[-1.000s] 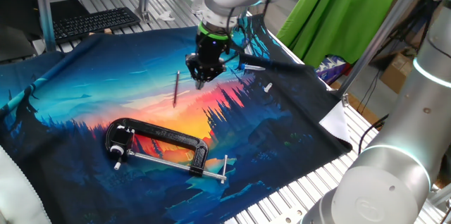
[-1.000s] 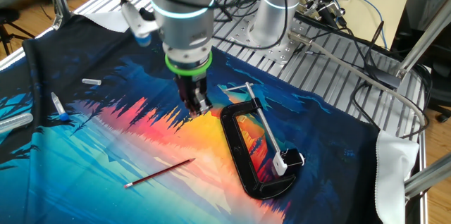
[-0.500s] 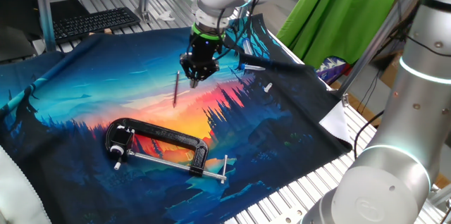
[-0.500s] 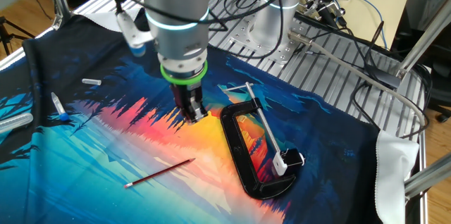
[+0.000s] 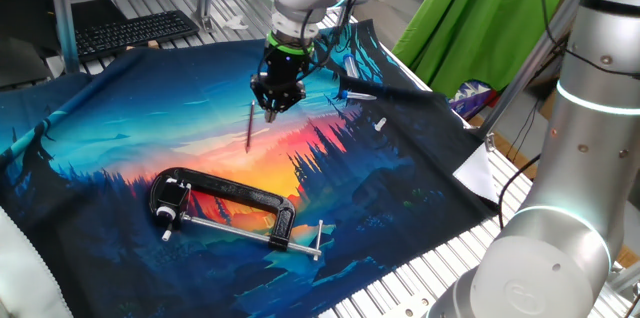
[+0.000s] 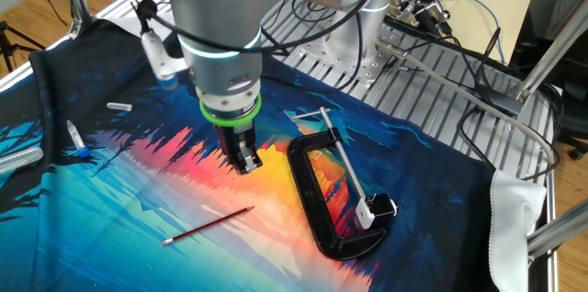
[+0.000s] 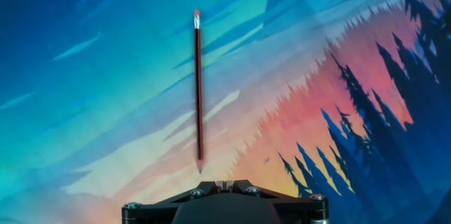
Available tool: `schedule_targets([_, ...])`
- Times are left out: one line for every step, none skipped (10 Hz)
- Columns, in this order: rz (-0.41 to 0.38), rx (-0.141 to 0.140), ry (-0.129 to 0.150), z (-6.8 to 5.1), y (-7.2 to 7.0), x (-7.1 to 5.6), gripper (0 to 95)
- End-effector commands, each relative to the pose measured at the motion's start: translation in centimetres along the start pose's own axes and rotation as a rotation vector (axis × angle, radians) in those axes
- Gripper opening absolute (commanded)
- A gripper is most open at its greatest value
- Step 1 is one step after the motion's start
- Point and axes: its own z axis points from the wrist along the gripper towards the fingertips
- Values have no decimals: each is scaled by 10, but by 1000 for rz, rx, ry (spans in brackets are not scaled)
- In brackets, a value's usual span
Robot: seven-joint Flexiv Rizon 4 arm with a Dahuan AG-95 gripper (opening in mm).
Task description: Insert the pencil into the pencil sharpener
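Note:
The pencil is a thin reddish-brown stick lying flat on the printed cloth, apart from everything else. It also shows in the other fixed view. In the hand view it lies lengthwise, eraser end far and tip near the fingers. My gripper hangs above the cloth just right of the pencil, pointing down; it also shows in the other fixed view. In the hand view my gripper has its pads together with nothing between them. I cannot pick out a pencil sharpener for sure.
A black C-clamp with a silver screw rod lies at the cloth's near side, also in the other fixed view. Small items, a blue-and-white one and a white one, lie at the cloth's edge. A keyboard sits at the back.
My gripper has moved across the cloth toward the pencil, staying shut and empty. The pencil and the clamp have not moved.

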Motion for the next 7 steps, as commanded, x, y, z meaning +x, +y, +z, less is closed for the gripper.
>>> schedule_targets([2,-2,2,1,3,-5,0])
schedule_targets([3,-2,1,2,3,-7,0])
schedule_targets([2,-3,2,4,6,-14,0])
schedule_targets([0,-3,2,6,7,-16,0])
schedule_targets([0,-3,1,9,8,-21,0])
schedule_targets([0,-2,1,10,8,-22,0])
schedule_targets([3,-2,2,13,9,-23,0])
